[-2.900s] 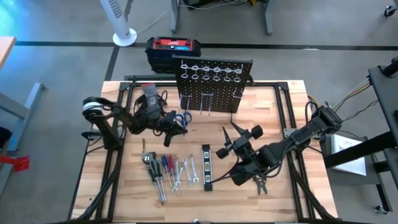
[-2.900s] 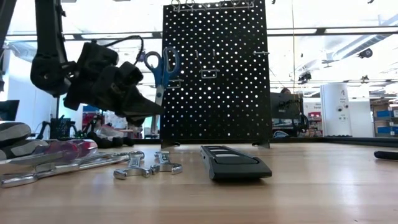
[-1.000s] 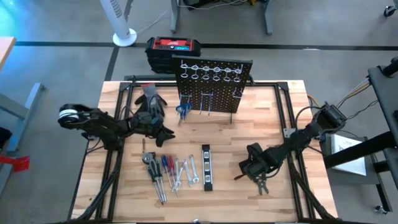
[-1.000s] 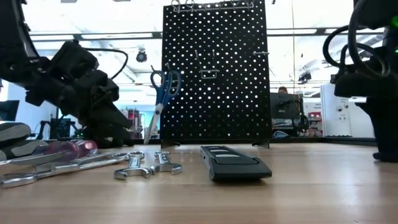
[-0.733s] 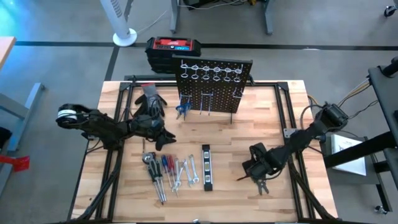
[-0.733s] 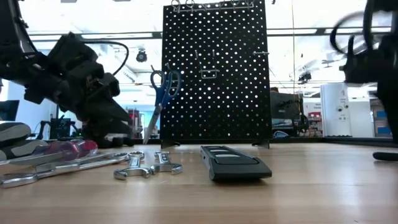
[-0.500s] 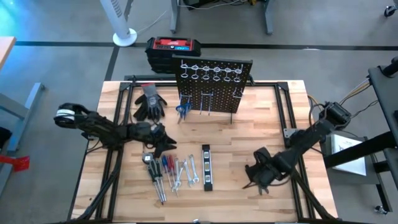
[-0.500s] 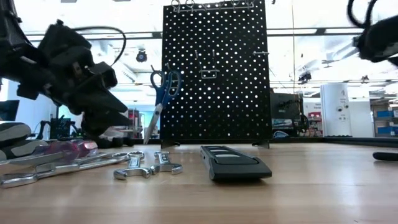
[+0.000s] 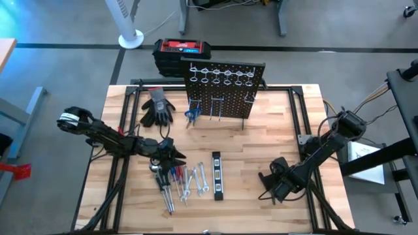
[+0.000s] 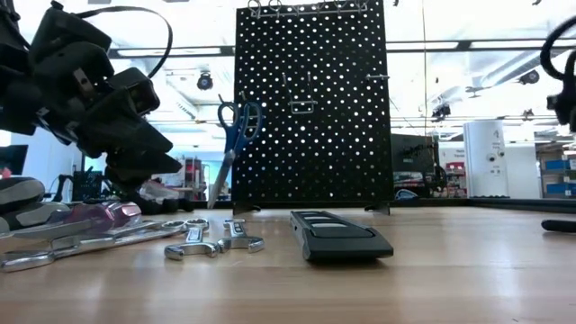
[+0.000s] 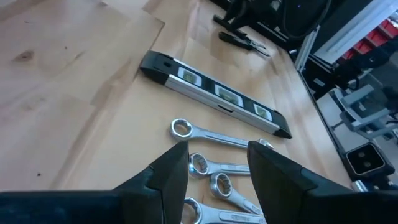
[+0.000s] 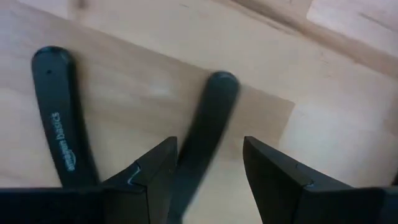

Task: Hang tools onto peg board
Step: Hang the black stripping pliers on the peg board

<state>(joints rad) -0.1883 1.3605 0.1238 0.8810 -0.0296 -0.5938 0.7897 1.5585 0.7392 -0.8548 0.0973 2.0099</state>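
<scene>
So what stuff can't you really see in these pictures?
- Pliers: the right wrist view shows only their handles; the right gripper covers the rest, and hides them in the high view.
- Screwdrivers: high view, too small to count; the left gripper overlaps their upper ends.
- Low view: the picture's left edge cuts off the tool pile.

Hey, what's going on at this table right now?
A two-armed robot is hanging tools on the peg board. The blue-handled scissors already hang there. The left gripper, open and empty, hovers over the wrenches and screwdrivers. The right gripper, open, straddles one handle of the pliers lying on the table.
</scene>
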